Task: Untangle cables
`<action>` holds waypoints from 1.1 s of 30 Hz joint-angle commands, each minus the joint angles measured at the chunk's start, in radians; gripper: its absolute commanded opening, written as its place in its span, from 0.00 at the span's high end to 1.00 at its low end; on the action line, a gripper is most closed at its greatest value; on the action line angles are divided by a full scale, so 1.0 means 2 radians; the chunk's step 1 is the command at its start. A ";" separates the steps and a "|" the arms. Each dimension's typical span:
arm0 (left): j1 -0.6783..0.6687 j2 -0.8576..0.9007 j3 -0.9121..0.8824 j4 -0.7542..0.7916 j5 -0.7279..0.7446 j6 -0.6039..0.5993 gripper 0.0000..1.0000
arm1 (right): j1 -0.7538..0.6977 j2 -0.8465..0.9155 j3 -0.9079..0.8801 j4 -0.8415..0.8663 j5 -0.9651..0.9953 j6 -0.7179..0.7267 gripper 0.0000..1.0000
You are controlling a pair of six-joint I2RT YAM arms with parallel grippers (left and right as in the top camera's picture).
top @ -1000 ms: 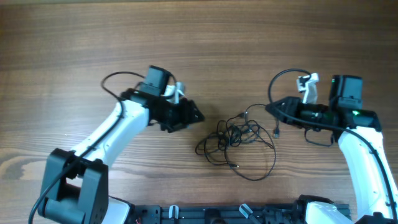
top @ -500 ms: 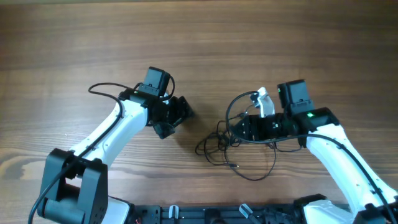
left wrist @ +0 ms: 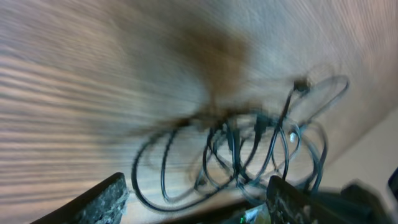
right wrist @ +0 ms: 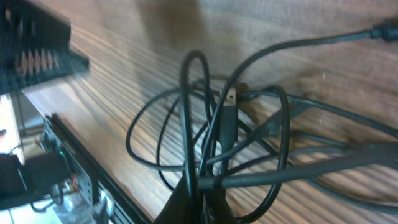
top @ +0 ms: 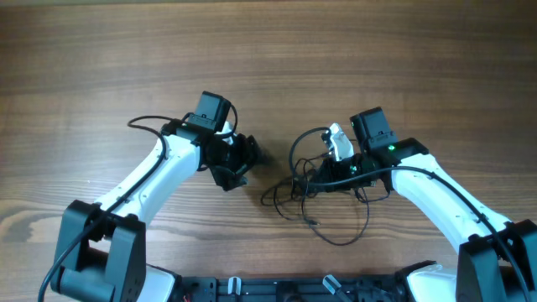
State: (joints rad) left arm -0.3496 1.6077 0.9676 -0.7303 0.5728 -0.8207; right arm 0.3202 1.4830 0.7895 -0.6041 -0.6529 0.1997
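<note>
Pinching strands of the cables (top: 295,190), knotted on the surface (top: 268,50) between both arms, the right tool (right wrist: 193,208) looks clenched on them, the left tool (left wrist: 193,202) gapes beside, so separating begins; next, likely a gentle outward pull.

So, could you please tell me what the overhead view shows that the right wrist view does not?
Only the overhead view shows both arms beyond their grippers, the left arm and the right arm. It also shows the tangle's whole outline, with one loop trailing toward the near edge. Only the right wrist view shows a small plug with a metallic tip among the loops. Both show the left pincer standing apart from the cables, the right pincer shut on strands, and the wooden table.
</note>
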 commanded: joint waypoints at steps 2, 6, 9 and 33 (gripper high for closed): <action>-0.034 0.002 0.001 -0.023 0.063 0.019 0.00 | 0.002 0.006 -0.003 0.041 0.001 0.075 0.95; -0.056 0.002 0.001 -0.047 0.053 -0.119 0.01 | 0.002 0.006 -0.003 0.066 0.001 0.125 0.95; -0.069 0.002 0.001 -0.049 -0.006 -0.245 0.13 | 0.002 0.006 -0.003 0.070 0.001 0.146 0.95; -0.011 -0.025 0.001 -0.222 -0.422 -0.388 0.96 | -0.205 -0.125 0.028 -0.087 -0.053 -0.007 0.95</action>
State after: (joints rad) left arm -0.5152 1.6745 0.9676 -1.0843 -0.0608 -1.6154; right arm 0.0341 1.3392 0.8085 -0.7532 -0.7841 0.2466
